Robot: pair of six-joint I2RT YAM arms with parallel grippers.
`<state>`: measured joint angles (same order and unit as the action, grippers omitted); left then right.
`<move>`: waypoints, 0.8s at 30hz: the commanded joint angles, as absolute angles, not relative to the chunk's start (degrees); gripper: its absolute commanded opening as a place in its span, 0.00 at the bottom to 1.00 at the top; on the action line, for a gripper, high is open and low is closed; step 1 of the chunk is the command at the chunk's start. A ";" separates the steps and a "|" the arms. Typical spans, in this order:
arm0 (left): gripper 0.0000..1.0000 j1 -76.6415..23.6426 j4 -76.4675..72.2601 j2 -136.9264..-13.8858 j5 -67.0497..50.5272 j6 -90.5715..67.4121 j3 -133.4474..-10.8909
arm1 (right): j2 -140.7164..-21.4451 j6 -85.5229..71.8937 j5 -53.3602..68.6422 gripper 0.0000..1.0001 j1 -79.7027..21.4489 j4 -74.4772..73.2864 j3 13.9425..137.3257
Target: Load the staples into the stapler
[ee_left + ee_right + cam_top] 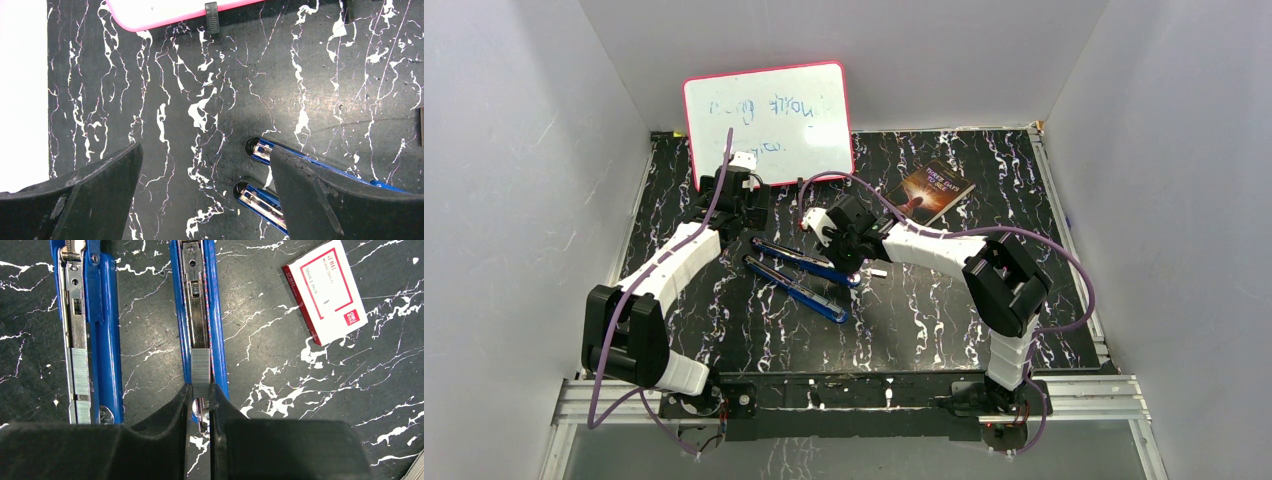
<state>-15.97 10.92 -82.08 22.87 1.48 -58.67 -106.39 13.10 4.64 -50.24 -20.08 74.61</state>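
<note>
The right gripper [201, 390] pinches the staples [201, 365] lying in the channel of the opened blue stapler [214, 315]. The left gripper [205, 148] gapes wide beside its ends. The white box [330, 287] lies apart, its red-framed print unreadable.

Black, white-veined surface [924, 330] carrying five things.
A blue stapler [809, 297] lies swung open flat near the middle, beside another. A small white box with a red label [327, 290] lies near it. A book [936, 190] lies further back, and a pink-framed whiteboard [769, 120] stands at the rear.
</note>
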 commanded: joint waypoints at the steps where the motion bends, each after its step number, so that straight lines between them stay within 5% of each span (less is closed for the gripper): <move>1: 0.98 -16.26 11.33 -80.95 23.12 1.93 -60.12 | -107.15 13.89 5.40 0.00 -50.71 -22.96 75.03; 18: 0.98 -16.28 11.34 -80.95 23.03 1.93 -60.13 | -105.49 13.62 5.90 0.24 -50.67 -21.59 73.52; 24: 0.98 -16.29 11.29 -80.95 23.03 1.92 -60.12 | -104.43 13.33 5.61 0.24 -50.66 -20.45 73.27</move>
